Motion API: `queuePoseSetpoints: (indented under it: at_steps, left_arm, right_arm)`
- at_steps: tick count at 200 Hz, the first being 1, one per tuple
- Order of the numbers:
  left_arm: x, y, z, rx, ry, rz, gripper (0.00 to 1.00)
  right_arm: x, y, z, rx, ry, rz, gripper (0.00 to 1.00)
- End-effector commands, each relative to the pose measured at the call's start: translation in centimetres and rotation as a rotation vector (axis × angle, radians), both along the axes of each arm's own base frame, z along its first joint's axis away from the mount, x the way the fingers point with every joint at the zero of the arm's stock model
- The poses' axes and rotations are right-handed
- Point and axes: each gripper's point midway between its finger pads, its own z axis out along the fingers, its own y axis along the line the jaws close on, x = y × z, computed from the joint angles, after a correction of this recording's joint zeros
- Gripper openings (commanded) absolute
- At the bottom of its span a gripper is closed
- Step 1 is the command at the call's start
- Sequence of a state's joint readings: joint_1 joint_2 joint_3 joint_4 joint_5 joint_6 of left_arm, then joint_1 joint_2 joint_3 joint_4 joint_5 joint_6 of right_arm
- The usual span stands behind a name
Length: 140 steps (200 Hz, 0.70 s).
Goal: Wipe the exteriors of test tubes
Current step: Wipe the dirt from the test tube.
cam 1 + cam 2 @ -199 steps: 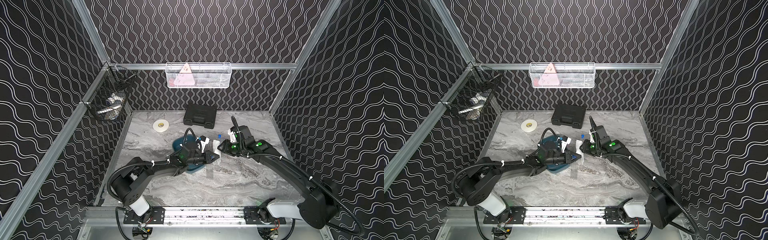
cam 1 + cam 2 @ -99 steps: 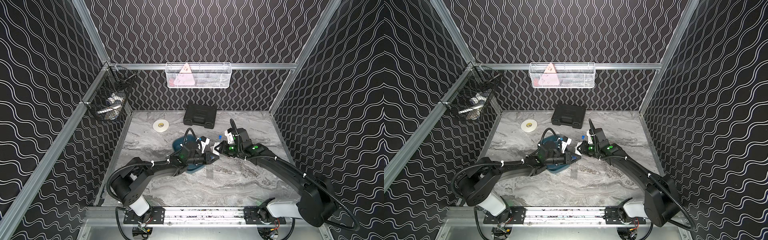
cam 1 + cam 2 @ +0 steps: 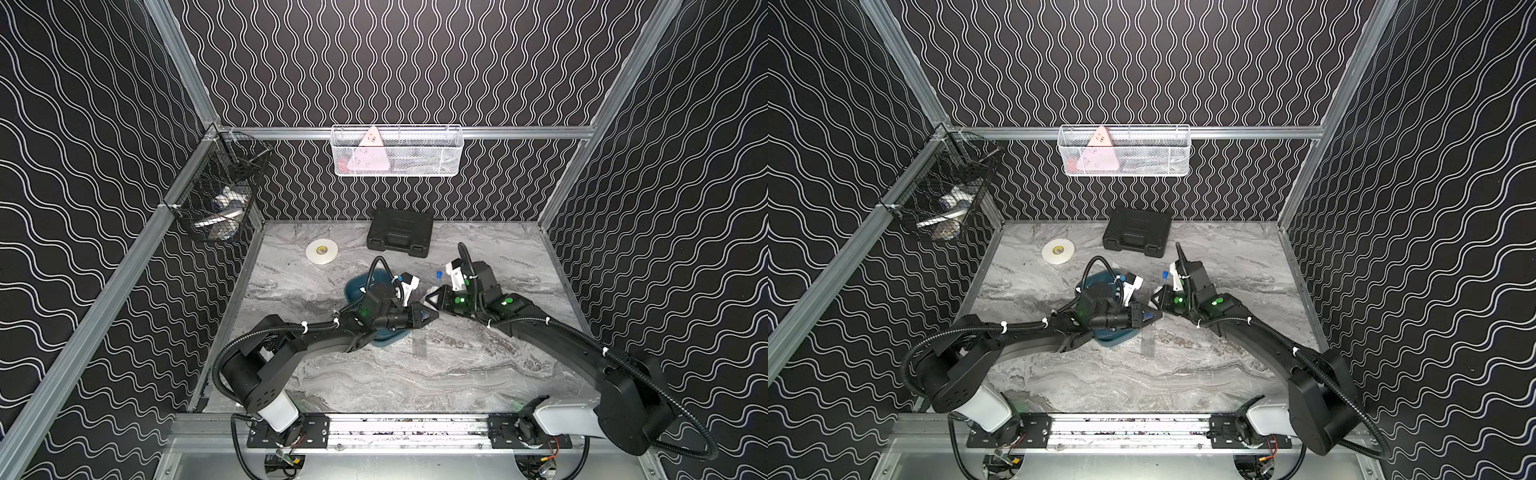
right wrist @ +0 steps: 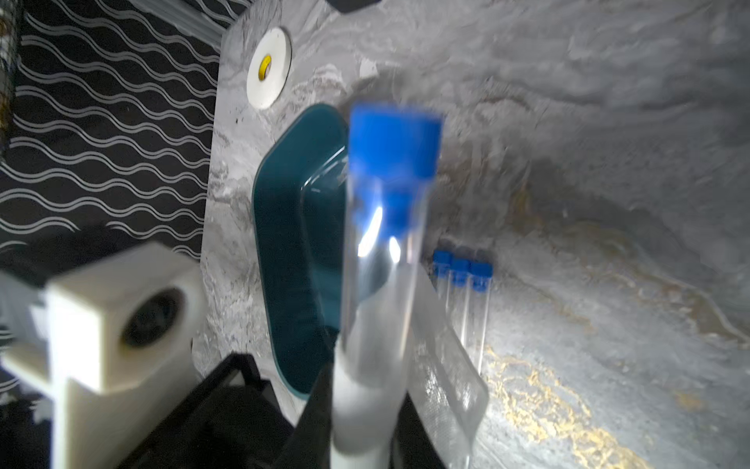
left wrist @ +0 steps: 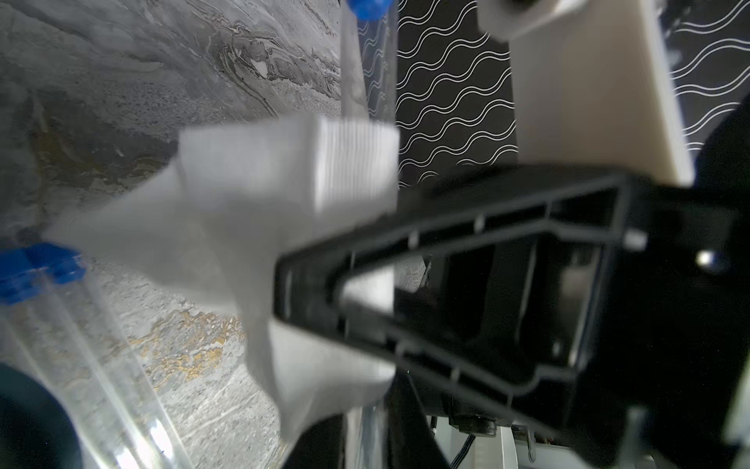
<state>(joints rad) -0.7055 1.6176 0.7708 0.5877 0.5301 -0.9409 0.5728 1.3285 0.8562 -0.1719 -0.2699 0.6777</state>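
Right gripper [image 3: 430,300] has closed in on left gripper [image 3: 433,317], tightening round clear blue-capped test tube [image 4: 381,251] cap-up above grey marble bench [image 3: 374,374]. Left gripper clenched on tube, crumpled white tissue [image 5: 243,203] wrapped round it, presumably for rubbing.

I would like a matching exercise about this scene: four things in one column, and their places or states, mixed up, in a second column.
1. raised test tube
2. tissue
3. tape roll
4. black case

A. flat on the table, back left
B. held in the right gripper
C. closed, at the table's far edge
D. pinched by the left gripper

Pairs: 1-D, 2-B, 3-A, 4-C
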Motion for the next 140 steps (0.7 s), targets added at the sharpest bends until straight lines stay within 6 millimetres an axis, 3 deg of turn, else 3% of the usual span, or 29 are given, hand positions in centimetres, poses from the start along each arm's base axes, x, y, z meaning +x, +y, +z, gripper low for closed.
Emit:
queuePoseSetpoints:
  at_steps: [1, 26, 53, 60, 73, 93, 140]
  left_arm:
    - [0.5, -0.5, 2.2, -0.057, -0.067, -0.009, 0.07]
    - [0.4, -0.5, 2.2, -0.058, -0.065, -0.016, 0.07]
    - [0.2, -0.4, 2.4, -0.059, -0.067, -0.017, 0.07]
    - [0.2, -0.3, 2.5, -0.059, -0.07, -0.014, 0.07]
    - [0.2, -0.2, 2.8, -0.059, -0.079, -0.011, 0.08]
    - [0.2, -0.1, 2.9, -0.054, -0.083, -0.007, 0.07]
    - [0.3, -0.2, 2.6, -0.065, -0.072, -0.004, 0.06]
  right_arm:
    - [-0.6, 0.4, -0.1, 0.039, -0.006, -0.013, 0.2]
    - [0.9, -0.6, 1.0, 0.025, -0.064, -0.053, 0.2]
    - [4.0, -1.4, 2.7, 0.07, -0.08, -0.042, 0.2]
    - [5.3, -2.5, 3.0, 0.074, -0.084, -0.062, 0.2]
    - [6.1, -2.6, 3.3, 0.082, -0.089, -0.051, 0.2]
    - [5.4, -1.8, 3.2, 0.089, -0.076, 0.004, 0.19]
    - [0.3, 0.4, 0.9, 0.11, -0.031, 0.056, 0.19]
